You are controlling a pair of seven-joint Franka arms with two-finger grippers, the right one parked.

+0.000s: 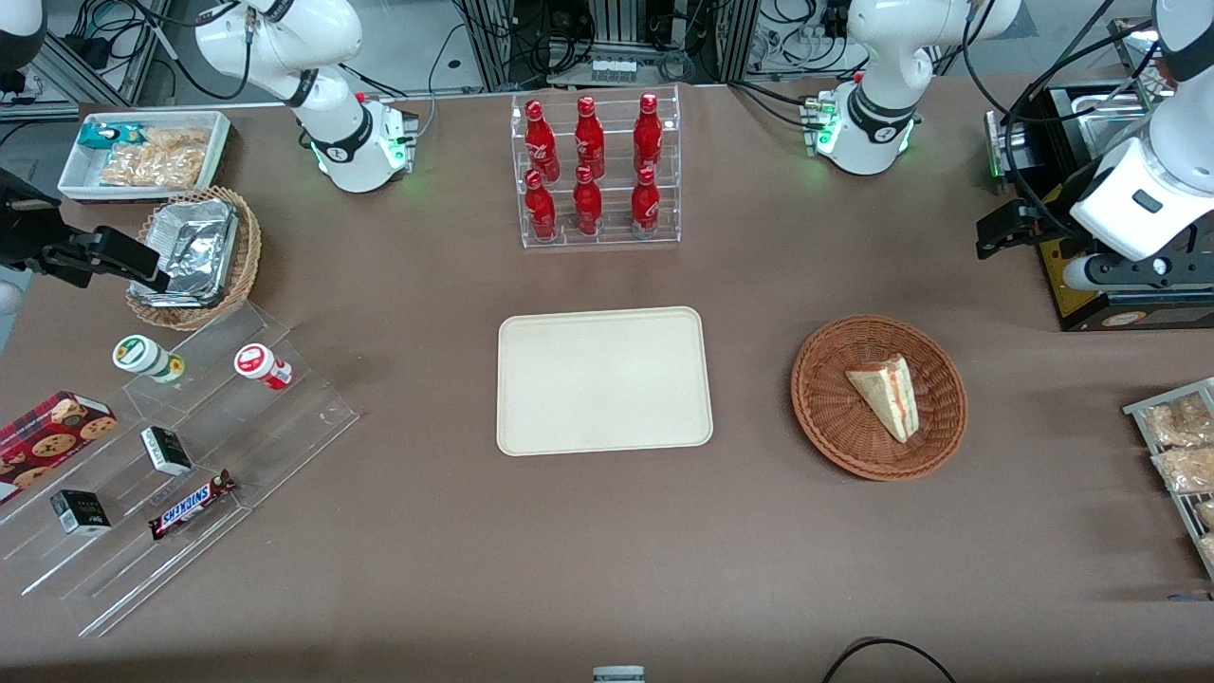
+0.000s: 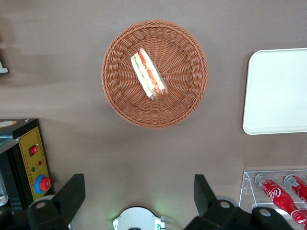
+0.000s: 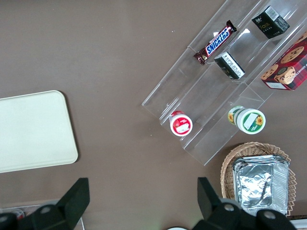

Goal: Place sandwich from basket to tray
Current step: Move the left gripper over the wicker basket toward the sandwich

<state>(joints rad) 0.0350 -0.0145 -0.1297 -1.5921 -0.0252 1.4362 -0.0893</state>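
The sandwich [image 1: 887, 394] [image 2: 148, 74], a pale bread wedge with red, orange and green filling on its cut edge, lies in the round reddish-brown basket [image 1: 823, 417] [image 2: 120, 108]. The cream tray [image 1: 604, 379] [image 2: 278, 91] [image 3: 33, 129] lies flat beside the basket, toward the parked arm's end, with nothing on it. My left gripper [image 1: 994, 235] [image 2: 138, 191] hangs open and holds nothing. It is well above the table, farther from the front camera than the basket and toward the working arm's end. Both black fingers [image 2: 72, 191] stand wide apart, clear of the basket.
A clear rack of red bottles [image 1: 596, 171] [image 2: 280, 189] stands farther back than the tray. A black control box [image 1: 1091, 285] [image 2: 29, 163] sits under my gripper. Snack packets [image 1: 1176, 455] lie at the working arm's end. A stepped acrylic shelf [image 1: 171, 446], a foil-lined tan basket [image 1: 194, 251] and a white bin [image 1: 142, 152] are at the parked arm's end.
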